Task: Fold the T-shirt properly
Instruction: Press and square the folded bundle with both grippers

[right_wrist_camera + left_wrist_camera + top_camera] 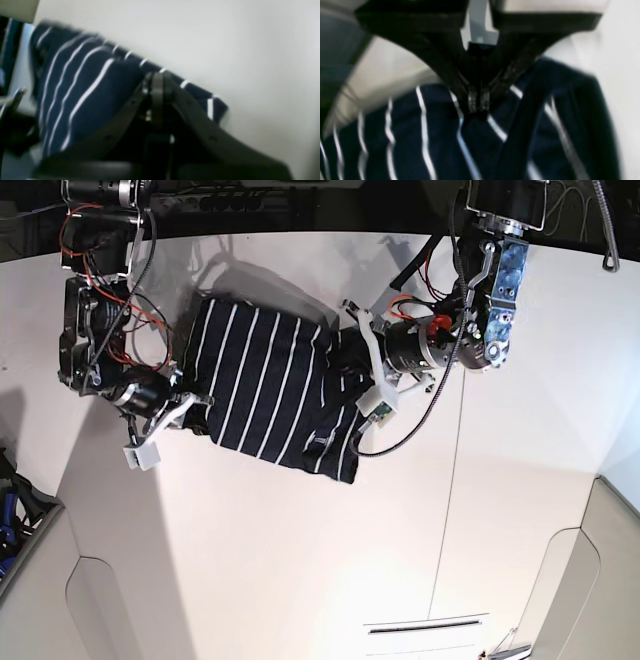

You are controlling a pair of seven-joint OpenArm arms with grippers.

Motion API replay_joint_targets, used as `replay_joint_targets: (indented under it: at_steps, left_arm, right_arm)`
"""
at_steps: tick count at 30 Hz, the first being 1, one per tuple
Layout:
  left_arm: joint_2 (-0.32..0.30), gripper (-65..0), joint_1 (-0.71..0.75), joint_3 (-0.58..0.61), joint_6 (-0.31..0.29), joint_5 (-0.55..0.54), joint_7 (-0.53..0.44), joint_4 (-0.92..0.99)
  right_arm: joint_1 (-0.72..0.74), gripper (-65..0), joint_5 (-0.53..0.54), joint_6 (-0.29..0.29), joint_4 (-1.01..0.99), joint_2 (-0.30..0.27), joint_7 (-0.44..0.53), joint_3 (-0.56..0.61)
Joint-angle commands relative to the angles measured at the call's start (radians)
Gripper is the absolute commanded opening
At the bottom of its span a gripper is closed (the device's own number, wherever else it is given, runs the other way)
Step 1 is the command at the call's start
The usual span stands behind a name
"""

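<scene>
Between my two arms above the pale table [300, 580], the striped T-shirt [265, 380] is hanging bunched and partly folded, my left tool [479, 110] and right tool [158, 75] both clenching its fabric, with squaring and flattening seemingly remaining.

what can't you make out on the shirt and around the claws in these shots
- right claw, right wrist view: how much cloth is between its tips, dark on dark and blurred
- left claw, left wrist view: where tips end and dark cloth starts, blur
- shirt's near edge, left wrist view: cut off by bottom of frame
</scene>
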State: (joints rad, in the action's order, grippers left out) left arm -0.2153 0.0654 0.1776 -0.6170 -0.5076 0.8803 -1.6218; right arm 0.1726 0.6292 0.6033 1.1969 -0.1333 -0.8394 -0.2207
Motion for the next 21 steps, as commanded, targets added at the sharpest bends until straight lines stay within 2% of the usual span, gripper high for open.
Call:
replay_joint_targets:
  at_steps: [1, 6, 11, 16, 21]
  left_arm:
    - [-0.002, -63.7, -0.033, -0.002, 0.012, 0.006, -0.033, 0.002]
    - [-0.001, -63.7, -0.112, -0.002, 0.054, 0.041, -0.065, 0.079]
    - [-0.001, -63.7, -0.179, -0.002, 0.057, 0.04, -0.069, 0.114]
    - [-0.001, -63.7, -0.184, -0.002, 0.061, 0.034, -0.068, 0.114]
    - [-0.024, -63.7, -0.181, -0.014, 0.117, 0.041, -0.061, 0.09]
  right_arm:
    - [-0.017, -65.0, 0.037, 0.014, 0.033, -0.002, -0.011, -0.001]
    - [-0.152, -65.0, 0.142, 0.014, 0.147, 0.011, -0.049, 0.0]
    - [-0.254, -65.0, 0.155, 0.014, 0.278, 0.048, -0.083, 0.0]
    - [-0.315, -65.0, 0.157, 0.014, 0.34, 0.065, -0.09, 0.0]
    - [-0.318, -65.0, 0.134, 0.012, 0.357, 0.061, -0.09, -0.023]
